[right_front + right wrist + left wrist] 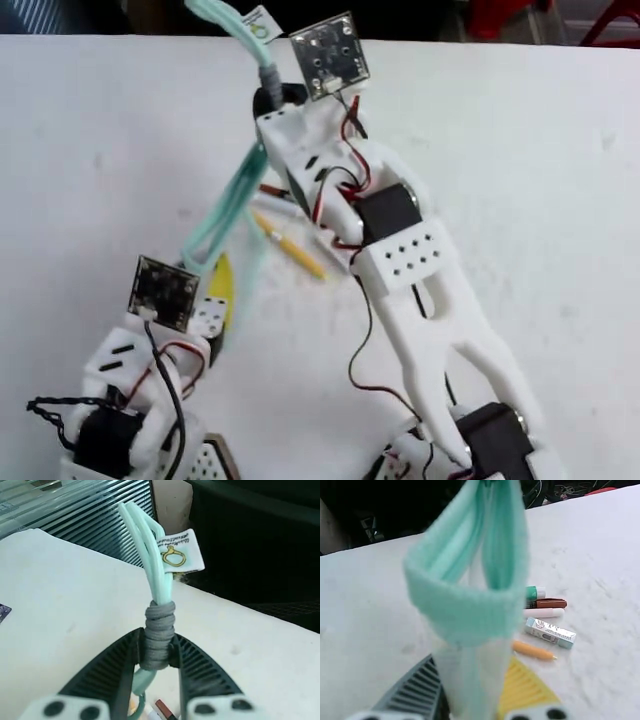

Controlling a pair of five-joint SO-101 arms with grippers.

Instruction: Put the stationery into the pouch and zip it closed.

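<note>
Fingers (200, 675) on the right gripper (157, 647) are clamped tight on the grey cord wrap (159, 630) at the far end of the pouch (470, 600). The left gripper (470, 692) pinches the near end, so the pouch hangs stretched between them above the table (600, 555). My guess is that's to keep the mouth taut for loading. It's soft mint fabric with a paler, thinner body. Stationery is not in yet and lies just right of the pouch: a boxy eraser (550, 632), a brown marker (547, 603), a white pen (543, 612) and a slim orange pencil (534, 651). A little paper tag (180, 552) sticks out at the far end.
</note>
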